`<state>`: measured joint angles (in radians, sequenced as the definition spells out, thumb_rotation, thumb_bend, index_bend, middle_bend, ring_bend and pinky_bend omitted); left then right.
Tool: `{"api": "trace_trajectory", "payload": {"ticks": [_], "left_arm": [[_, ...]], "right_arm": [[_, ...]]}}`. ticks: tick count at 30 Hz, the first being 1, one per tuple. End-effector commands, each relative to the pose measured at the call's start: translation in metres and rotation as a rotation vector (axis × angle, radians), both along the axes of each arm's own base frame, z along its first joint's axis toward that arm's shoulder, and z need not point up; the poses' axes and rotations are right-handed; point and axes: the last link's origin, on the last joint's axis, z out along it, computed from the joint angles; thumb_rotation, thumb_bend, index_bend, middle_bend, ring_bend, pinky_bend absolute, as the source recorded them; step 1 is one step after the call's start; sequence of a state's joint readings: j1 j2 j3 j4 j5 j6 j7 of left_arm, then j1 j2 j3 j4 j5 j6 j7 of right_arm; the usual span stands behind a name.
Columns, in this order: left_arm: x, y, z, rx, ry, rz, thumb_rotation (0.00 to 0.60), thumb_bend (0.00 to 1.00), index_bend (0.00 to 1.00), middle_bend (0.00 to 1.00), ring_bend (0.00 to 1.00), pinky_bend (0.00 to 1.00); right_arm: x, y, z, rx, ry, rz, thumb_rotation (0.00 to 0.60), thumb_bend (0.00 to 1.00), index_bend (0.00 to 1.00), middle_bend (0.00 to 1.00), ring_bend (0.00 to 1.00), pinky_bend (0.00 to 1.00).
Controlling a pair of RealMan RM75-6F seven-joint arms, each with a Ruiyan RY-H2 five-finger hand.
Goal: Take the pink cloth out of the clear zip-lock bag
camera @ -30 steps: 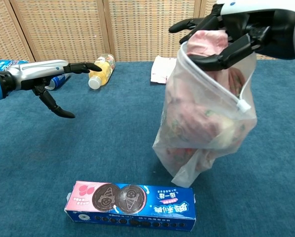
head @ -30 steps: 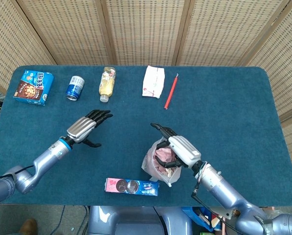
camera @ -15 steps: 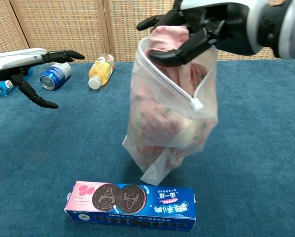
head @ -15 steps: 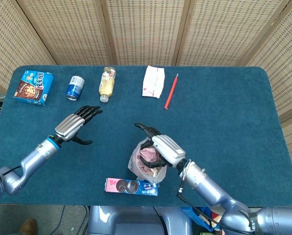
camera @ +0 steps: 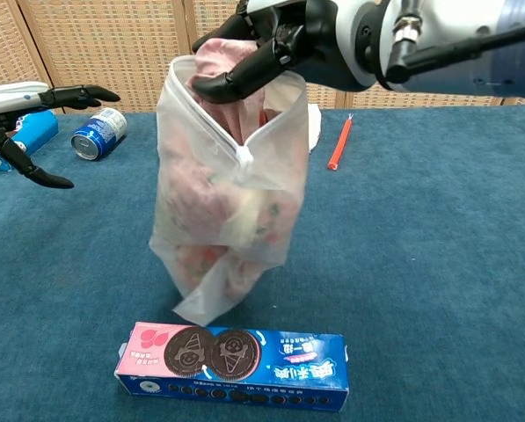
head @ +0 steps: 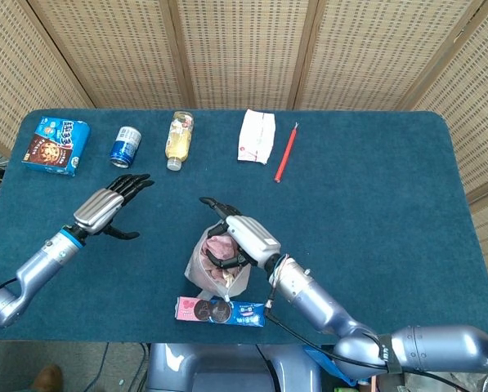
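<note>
One blue-carpeted tabletop stands before woven wicker screens. Right hand grips the clear zip-lock bag by its mouth, pink cloth inside. Left hand hovers empty, fingers spread.

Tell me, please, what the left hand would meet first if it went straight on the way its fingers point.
Probably nothing near: the left hand points up and right across bare blue cloth, passing over the bottle's cap end. Depth is unclear.
</note>
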<state>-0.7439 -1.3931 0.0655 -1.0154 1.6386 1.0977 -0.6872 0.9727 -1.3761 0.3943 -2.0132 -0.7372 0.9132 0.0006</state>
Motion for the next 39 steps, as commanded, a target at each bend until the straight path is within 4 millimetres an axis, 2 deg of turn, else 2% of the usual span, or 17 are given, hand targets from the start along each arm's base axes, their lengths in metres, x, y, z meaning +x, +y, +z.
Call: {"api": "trace_trajectory", "payload": {"ticks": [1,7,14,27,32,35,39], "left_arm": [[-0.002,-0.001,-0.003,-0.012,0.014,0.001,0.6,0.19,0.02,0.0,0.0,0.0],[0.003,-0.002,-0.017,-0.048,0.028,-0.013,0.6,0.19,0.02,0.0,0.0,0.0],[0.013,-0.006,-0.034,-0.072,0.075,-0.065,0.6,0.19,0.03,0.0,0.0,0.0],[0.046,-0.012,-0.086,-0.094,0.139,-0.125,0.6,0.2,0.07,0.0,0.0,0.0],[0.065,-0.009,-0.107,-0.13,0.149,-0.13,0.6,0.2,0.17,0.0,0.0,0.0],[0.071,-0.007,-0.112,-0.128,0.15,-0.134,0.6,0.2,0.24,0.0,0.0,0.0],[0.076,-0.005,-0.118,-0.122,0.154,-0.129,0.6,0.2,0.27,0.0,0.0,0.0]], "right_arm": [[-0.007,-0.006,-0.001,-0.012,0.022,-0.023,0.6,0.57,0.77,0.0,0.0,0.0],[-0.04,-0.013,0.0,-0.015,0.068,-0.085,0.6,0.56,0.77,0.0,0.0,0.0],[-0.062,-0.014,0.006,-0.021,0.093,-0.107,0.6,0.56,0.77,0.0,0.0,0.0],[-0.077,-0.015,0.011,-0.025,0.094,-0.125,0.6,0.57,0.77,0.0,0.0,0.0],[-0.079,-0.015,0.012,-0.02,0.09,-0.125,0.6,0.56,0.77,0.0,0.0,0.0],[-0.079,-0.016,0.012,-0.021,0.089,-0.125,0.6,0.56,0.77,0.0,0.0,0.0],[-0.081,-0.017,0.013,-0.02,0.086,-0.13,0.6,0.56,0.77,0.0,0.0,0.0]]}}
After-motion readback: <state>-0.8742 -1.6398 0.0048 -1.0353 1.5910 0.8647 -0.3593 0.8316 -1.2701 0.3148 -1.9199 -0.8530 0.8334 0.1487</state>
